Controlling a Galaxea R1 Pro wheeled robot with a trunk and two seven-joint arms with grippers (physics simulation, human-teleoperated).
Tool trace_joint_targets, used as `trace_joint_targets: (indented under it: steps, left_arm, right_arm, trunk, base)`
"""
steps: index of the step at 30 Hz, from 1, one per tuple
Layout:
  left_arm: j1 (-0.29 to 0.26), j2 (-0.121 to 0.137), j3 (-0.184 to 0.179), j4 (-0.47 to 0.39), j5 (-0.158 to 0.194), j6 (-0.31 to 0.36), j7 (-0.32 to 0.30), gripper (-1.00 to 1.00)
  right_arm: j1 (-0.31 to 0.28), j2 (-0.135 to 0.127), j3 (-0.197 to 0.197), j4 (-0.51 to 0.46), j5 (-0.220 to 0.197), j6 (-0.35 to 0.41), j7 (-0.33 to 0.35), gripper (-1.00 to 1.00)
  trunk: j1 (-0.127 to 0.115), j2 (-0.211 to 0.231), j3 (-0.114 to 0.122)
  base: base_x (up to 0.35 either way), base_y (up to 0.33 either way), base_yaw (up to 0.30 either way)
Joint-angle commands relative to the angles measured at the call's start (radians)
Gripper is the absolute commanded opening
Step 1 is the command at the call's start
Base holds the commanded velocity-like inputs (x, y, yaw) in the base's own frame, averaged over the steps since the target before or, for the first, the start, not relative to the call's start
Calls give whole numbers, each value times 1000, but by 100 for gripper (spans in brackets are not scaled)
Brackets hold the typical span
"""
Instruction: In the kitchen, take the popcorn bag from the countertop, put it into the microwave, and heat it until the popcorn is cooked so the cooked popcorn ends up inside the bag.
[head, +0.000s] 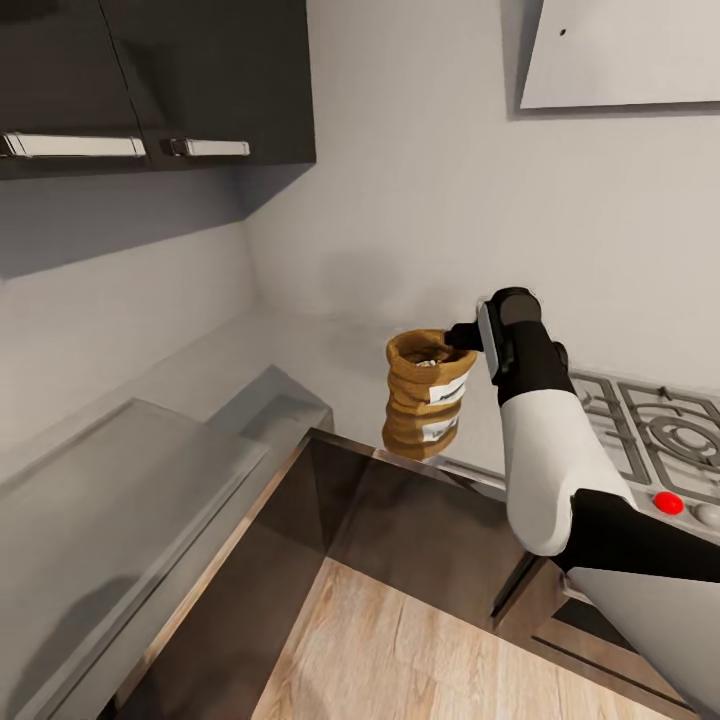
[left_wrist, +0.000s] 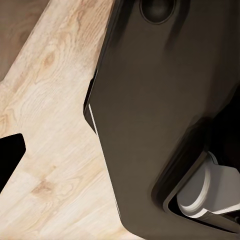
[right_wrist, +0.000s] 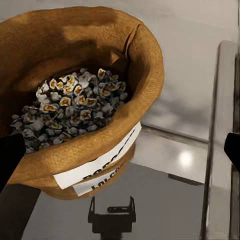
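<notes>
I have my right pincer open at the rim of the popcorn bag (head: 428, 393), which stands on the countertop (head: 300, 350).

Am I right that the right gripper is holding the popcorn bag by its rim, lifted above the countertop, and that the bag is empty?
No: the popcorn bag is not empty. The right wrist view shows popcorn heaped inside. The rest is wrong too: the right gripper is open at its rim, and the bag stands on the countertop.

We see a dark robot body panel (left_wrist: 160, 115) covering most of the frame, a pale grey joint housing (left_wrist: 212, 192) beside it, and pale wood floor (left_wrist: 45, 125) beyond.
</notes>
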Motion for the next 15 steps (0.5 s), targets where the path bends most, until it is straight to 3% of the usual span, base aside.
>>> trace_joint_targets:
  steps: [1, 10, 15]
  left_arm:
    - [0, 0, -1, 0, 10, -2, 2, 100]
    - [0, 0, 1, -1, 12, -2, 2, 100]
    - [0, 0, 1, -2, 12, -2, 2, 100]
  right_arm:
    - [-1, 1, -5, 18, -4, 2, -17, 100]
    - [-1, 1, -19, 40, -8, 2, -32, 100]
    - [-1, 1, -114, 28, -7, 2, -34, 100]
  trunk:
    - [0, -1, -1]
    - [0, -1, -1]
    - [0, -1, -1]
  base:
    - [0, 0, 0]
    - [0, 0, 0]
    - [0, 0, 0]
